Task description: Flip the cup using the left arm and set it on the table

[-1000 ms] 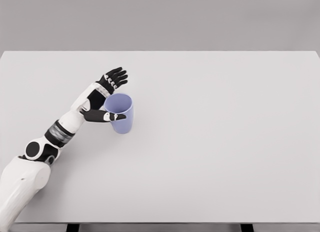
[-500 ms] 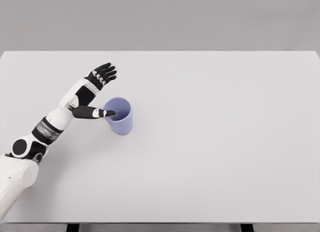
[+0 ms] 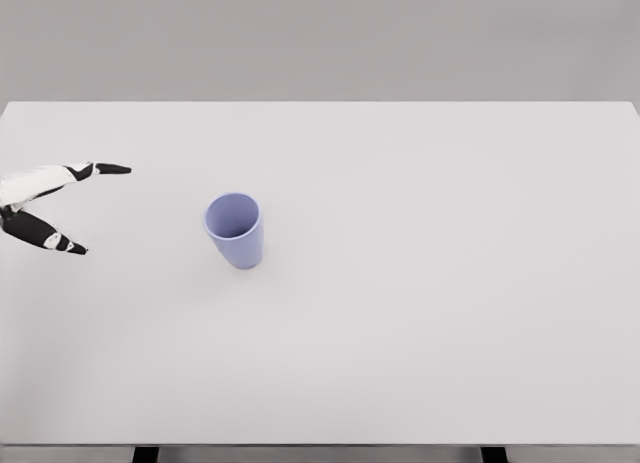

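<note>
A lilac-blue cup (image 3: 235, 230) stands upright on the white table (image 3: 420, 283), mouth up, left of the middle. My left hand (image 3: 85, 208) shows only at the picture's left edge, well apart from the cup. Its fingers (image 3: 100, 169) are spread and hold nothing. The rest of the left arm is cut off by the frame edge. No right arm shows.
Only the table's white top and its edges are in view, with a grey wall behind it.
My left hand has let go of the cup and drawn back to the left, nearly out of the picture. The cup stays standing where it was released.
</note>
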